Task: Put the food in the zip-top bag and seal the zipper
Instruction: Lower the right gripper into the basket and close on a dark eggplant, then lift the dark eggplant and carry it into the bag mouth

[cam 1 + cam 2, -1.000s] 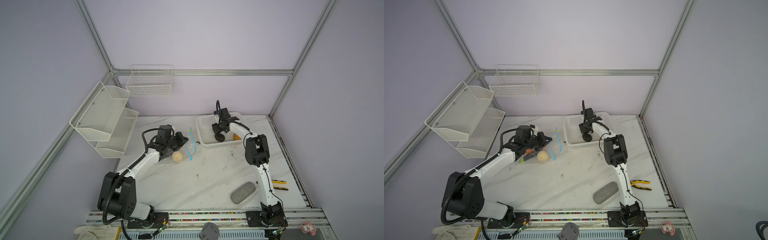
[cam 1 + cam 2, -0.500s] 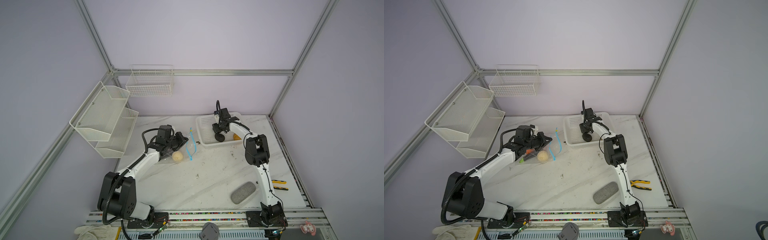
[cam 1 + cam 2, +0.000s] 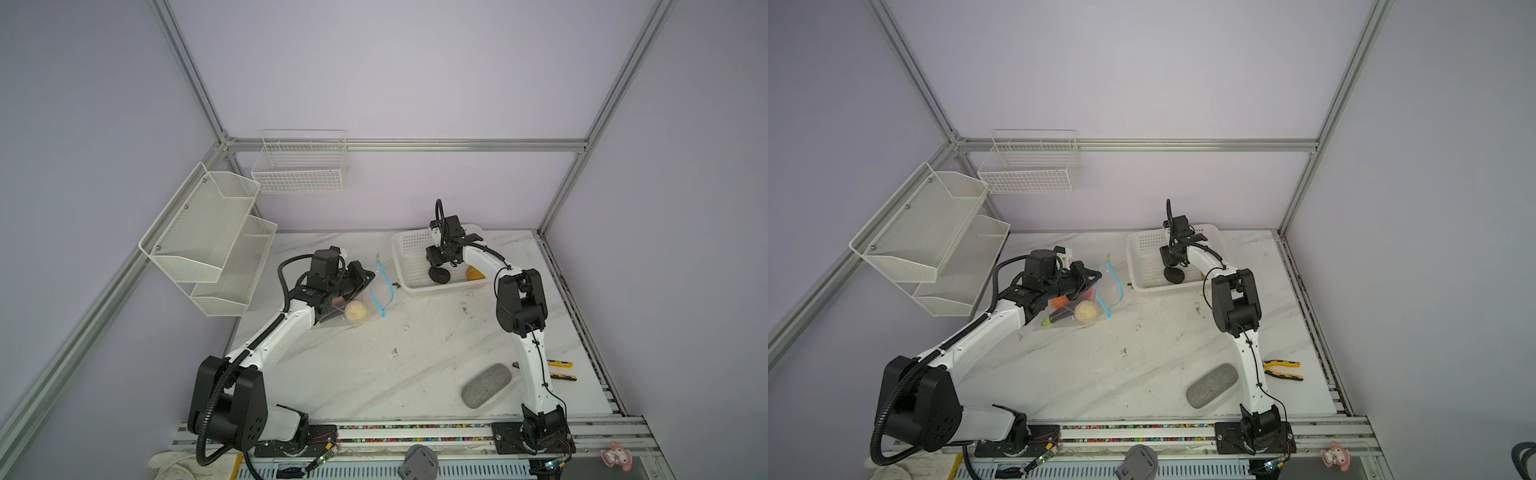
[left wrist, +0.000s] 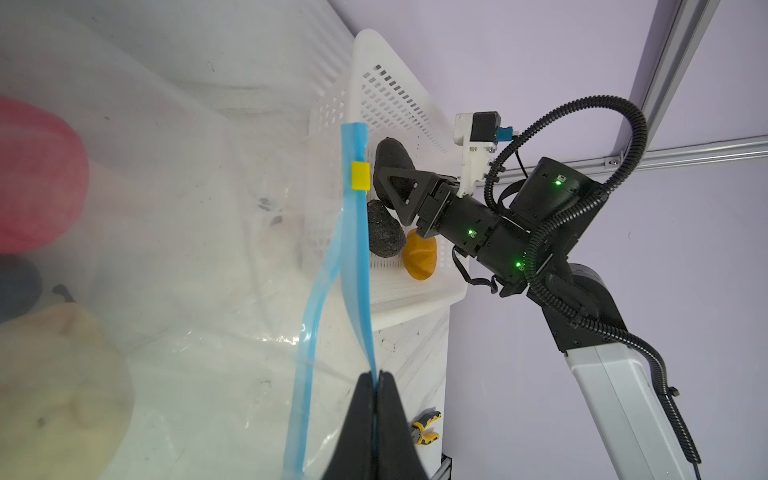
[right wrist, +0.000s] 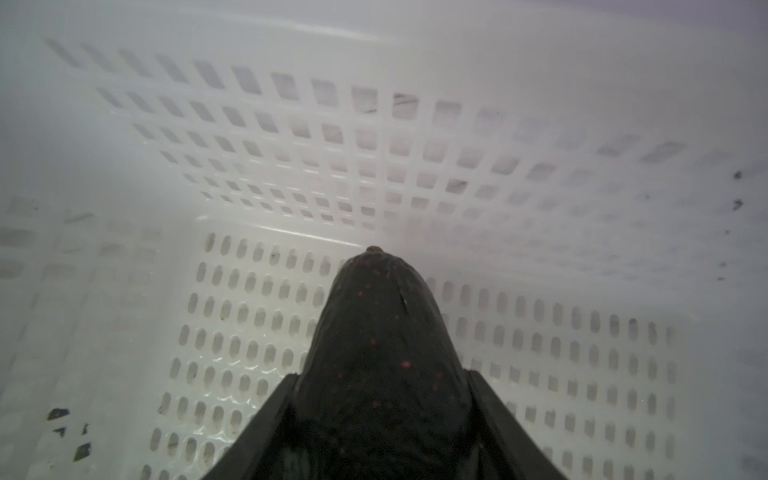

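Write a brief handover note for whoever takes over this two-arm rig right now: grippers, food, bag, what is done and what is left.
Left gripper: shut on the blue zipper; the bag has its mouth open beside the basket.
Right gripper: down in the basket, closed around a black fruit.
Done: a cream piece and a pink piece, among others, are in the bag.
Left: bag the gripped fruit, the second black fruit and the orange piece, then seal the zipper.

Open zip-top bag (image 4: 187, 249) mouth — basket (image 4: 415, 305) perhaps crowding.
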